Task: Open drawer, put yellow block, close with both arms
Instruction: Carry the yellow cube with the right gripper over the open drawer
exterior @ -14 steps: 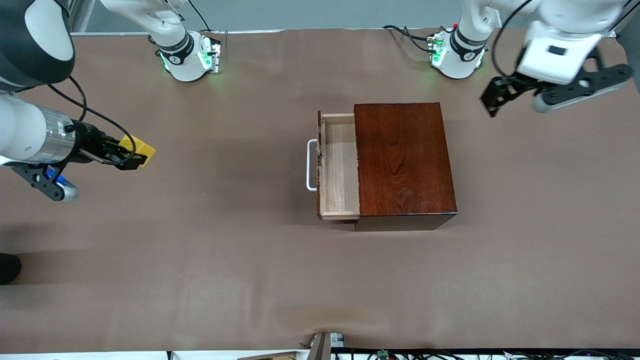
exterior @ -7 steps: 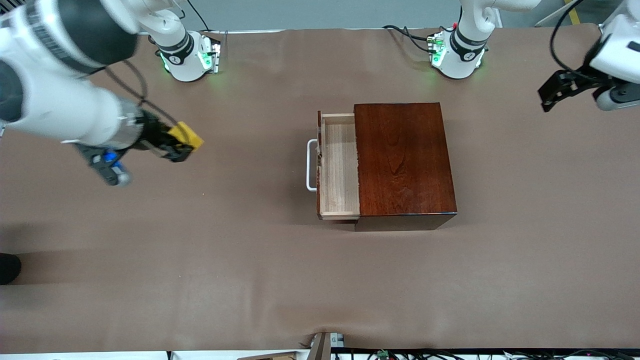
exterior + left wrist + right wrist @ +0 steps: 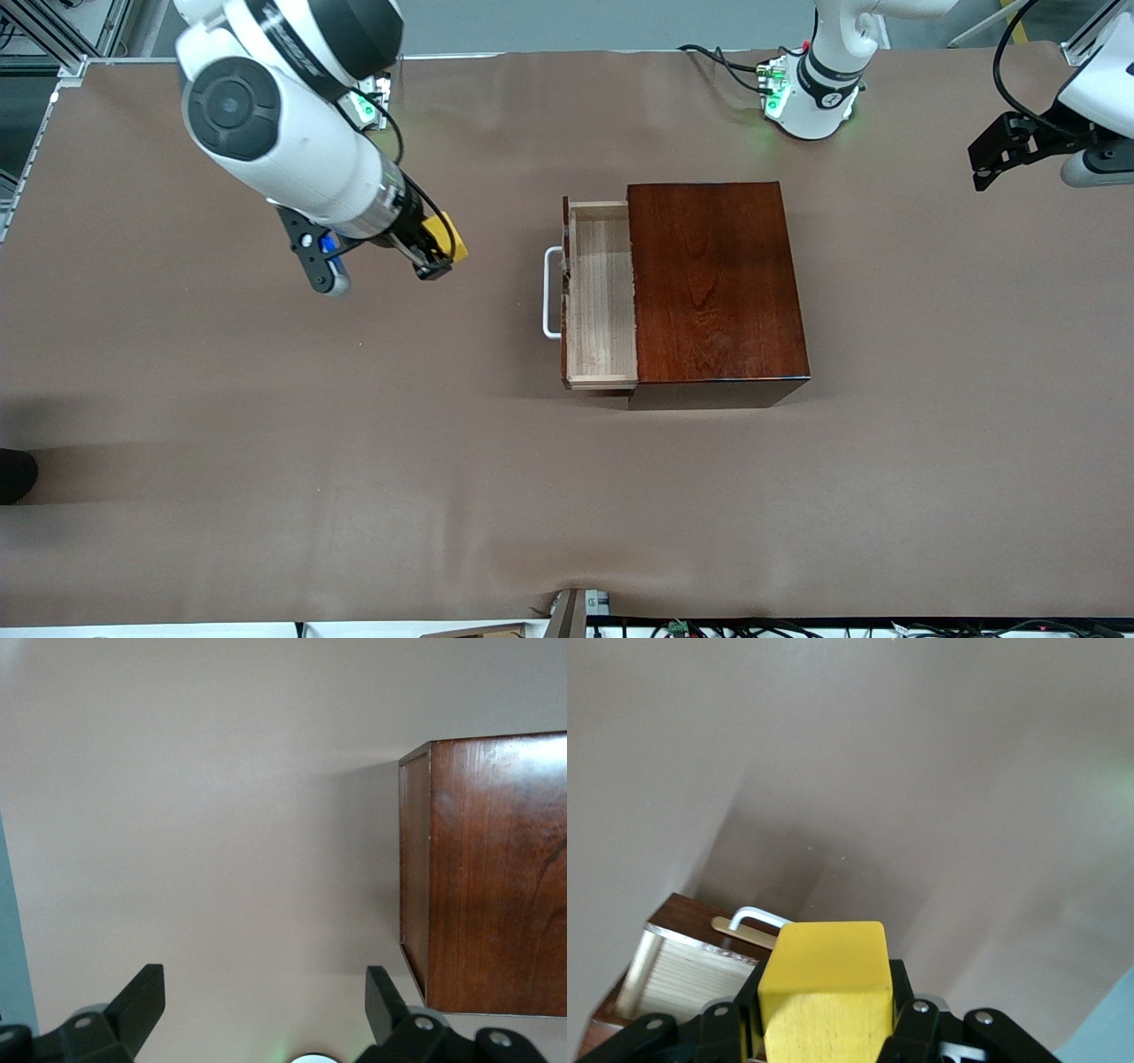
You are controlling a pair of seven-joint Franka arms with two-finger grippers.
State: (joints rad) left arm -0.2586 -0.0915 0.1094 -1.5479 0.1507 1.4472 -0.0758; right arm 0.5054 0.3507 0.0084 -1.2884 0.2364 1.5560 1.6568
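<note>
**Carrying the yellow block toward the open drawer**

Front view: the right gripper (image 3: 436,257) is hanging in the air over bare table, its fingers clamped on the yellow block (image 3: 446,237), a small plain cube. The drawer (image 3: 601,292) is standing pulled out of the glossy reddish-brown wooden box (image 3: 716,282), showing a pale, unfinished wood floor with nothing in it. From the block, the drawer is lying toward the left arm's end of the table, with its white U-shaped handle (image 3: 551,292) on the side facing the gripper. The drawer's long axis is running from near the front camera toward the bases. The right arm is judged much the nearer to the drawer. The left gripper (image 3: 997,159) is waiting over the table top at its own end, well apart from the box.

Left wrist view: the left gripper's fingers (image 3: 142,1001) are standing wide apart, holding nothing, above matte brown table covering (image 3: 221,815); a corner of the box is showing beside them.

Right wrist view: the block is sitting squarely between the black fingers, with the handle and the drawer's pale interior ahead and below.
</note>
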